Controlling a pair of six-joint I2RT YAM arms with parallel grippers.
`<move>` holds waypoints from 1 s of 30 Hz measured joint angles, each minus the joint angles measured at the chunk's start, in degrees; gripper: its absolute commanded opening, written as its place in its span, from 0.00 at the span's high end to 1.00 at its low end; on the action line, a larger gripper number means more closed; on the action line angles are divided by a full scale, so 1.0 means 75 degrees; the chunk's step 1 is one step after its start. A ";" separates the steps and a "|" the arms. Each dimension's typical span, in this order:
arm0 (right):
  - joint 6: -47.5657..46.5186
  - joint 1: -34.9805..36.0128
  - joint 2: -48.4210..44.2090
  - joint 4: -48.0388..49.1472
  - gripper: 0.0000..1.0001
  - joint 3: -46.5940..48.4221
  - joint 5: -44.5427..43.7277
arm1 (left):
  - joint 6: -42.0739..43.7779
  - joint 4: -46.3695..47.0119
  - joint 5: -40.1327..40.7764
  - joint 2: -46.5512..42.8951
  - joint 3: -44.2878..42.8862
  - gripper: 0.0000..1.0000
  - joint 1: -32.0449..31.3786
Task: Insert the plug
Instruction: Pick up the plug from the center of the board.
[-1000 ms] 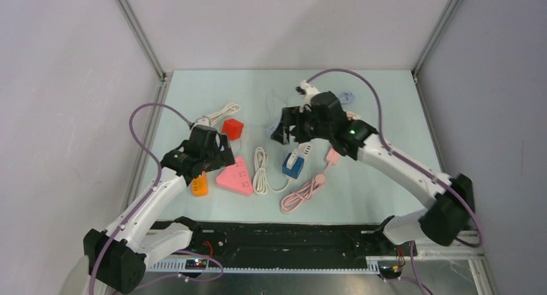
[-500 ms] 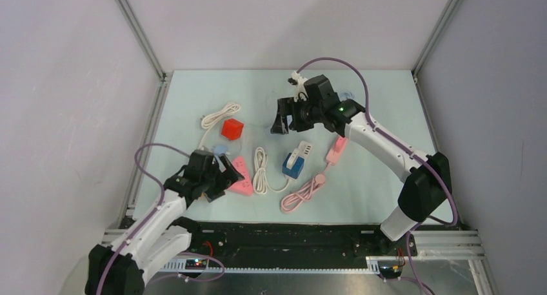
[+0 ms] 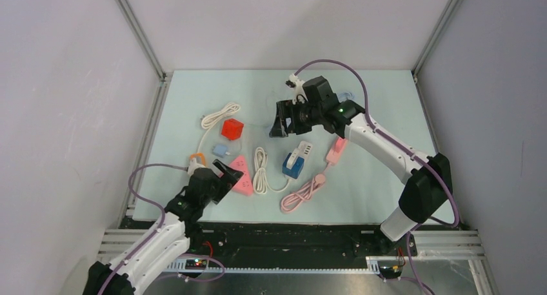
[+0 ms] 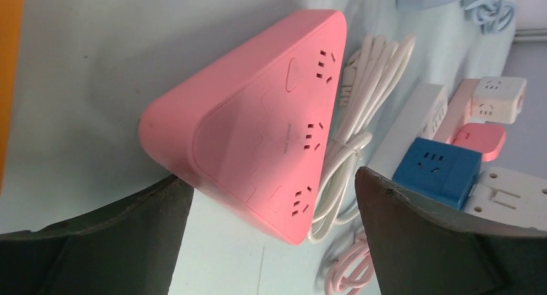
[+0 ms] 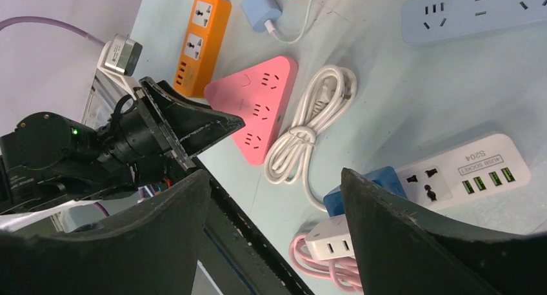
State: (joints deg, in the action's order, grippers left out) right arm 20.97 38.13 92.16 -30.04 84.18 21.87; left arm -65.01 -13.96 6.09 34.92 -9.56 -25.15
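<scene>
Left gripper [image 3: 227, 173]: jaws wide, empty, low at near left | right gripper [image 3: 281, 122]: jaws apart, empty, raised over far centre | pink triangular plastic socket block [image 4: 258, 146]: lying flat, just ahead of left gripper | white coiled plug cord [image 3: 260, 171]: just beside block's right edge

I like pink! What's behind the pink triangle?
Behind the pink triangle sit a small blue plug and a red cube. From above, the left arm hides most of the orange strip beside it.
</scene>
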 measured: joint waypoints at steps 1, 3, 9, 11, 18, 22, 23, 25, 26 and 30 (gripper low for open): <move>0.0000 0.0000 -0.0035 -0.0026 0.23 0.0000 -0.0009 | -0.0087 0.0181 0.0044 0.0041 0.0061 0.00 -0.0047; 0.0006 0.0000 -0.0114 -0.0067 0.23 0.0000 -0.0026 | -0.0300 0.0729 0.0154 0.0221 0.0219 0.00 -0.0125; 0.0050 -0.0015 -0.0364 -0.0169 0.24 0.0000 -0.0029 | -0.0557 0.2005 0.0697 0.1096 0.0326 0.02 -0.0484; 0.0052 -0.0015 -0.0385 -0.0201 0.24 0.0000 -0.0026 | -0.0560 0.2276 0.0927 0.1309 0.0326 0.16 -0.0618; 0.0052 -0.0052 -0.0385 -0.0347 0.26 0.0000 -0.0032 | -0.0720 0.2798 0.1629 0.1037 0.0950 0.58 -0.0831; 0.0052 -0.0067 -0.0379 -0.0373 0.27 0.0009 -0.0029 | -0.0717 0.2987 0.1833 0.0647 0.1081 0.82 -0.0854; 0.0055 -0.0067 -0.0373 -0.0388 0.27 0.0023 -0.0026 | -0.0664 0.3057 0.1871 0.0560 0.1081 0.89 -0.0863; 0.0055 -0.0067 -0.0335 -0.0446 0.28 0.0114 -0.0020 | -0.0638 0.3098 0.1929 0.0493 0.1081 0.98 -0.0866; 0.0055 -0.0067 -0.0297 -0.0484 0.28 0.0201 -0.0017 | -0.0557 0.3110 0.1953 0.0475 0.1078 0.99 -0.0868; 0.0058 -0.0067 -0.0122 -0.0603 0.28 0.0551 0.0009 | -0.0344 0.2903 0.1947 0.0425 0.0912 1.00 -0.0868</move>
State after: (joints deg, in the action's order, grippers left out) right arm 21.41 37.63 91.24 -34.57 88.31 21.93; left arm -67.59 7.81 20.69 38.11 -2.72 -31.66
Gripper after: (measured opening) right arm 0.722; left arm 0.278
